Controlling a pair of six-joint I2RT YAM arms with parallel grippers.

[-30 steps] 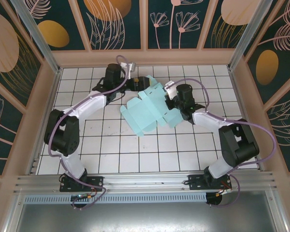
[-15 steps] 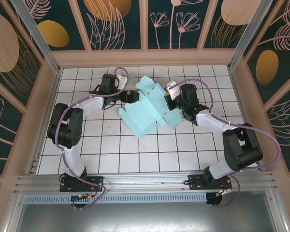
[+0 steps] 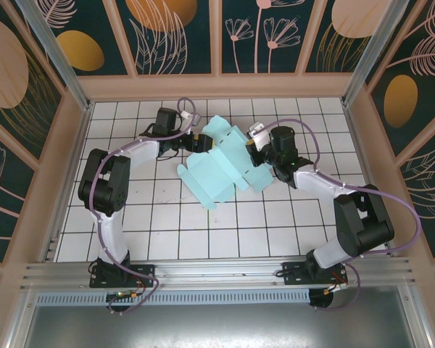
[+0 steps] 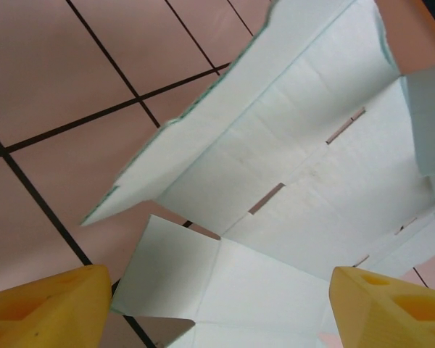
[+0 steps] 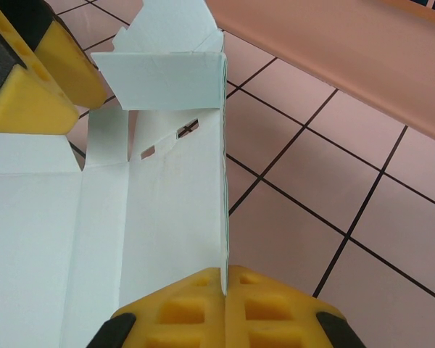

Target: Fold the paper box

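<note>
Paper box sits on the counter, toward the far side, between both arms. It's mostly an open die-cut sheet. One side panel stands up with an end flap turned across it at the far corner; the rest lies flat or loosely lifted. Right claw is clamped on that upright panel's top edge, pads together on the card. Left claw is spread wide, a flap between its fingers, no contact that we can see. We reckon it's early: remaining walls and tabs-into-slots are all left to do.
</note>
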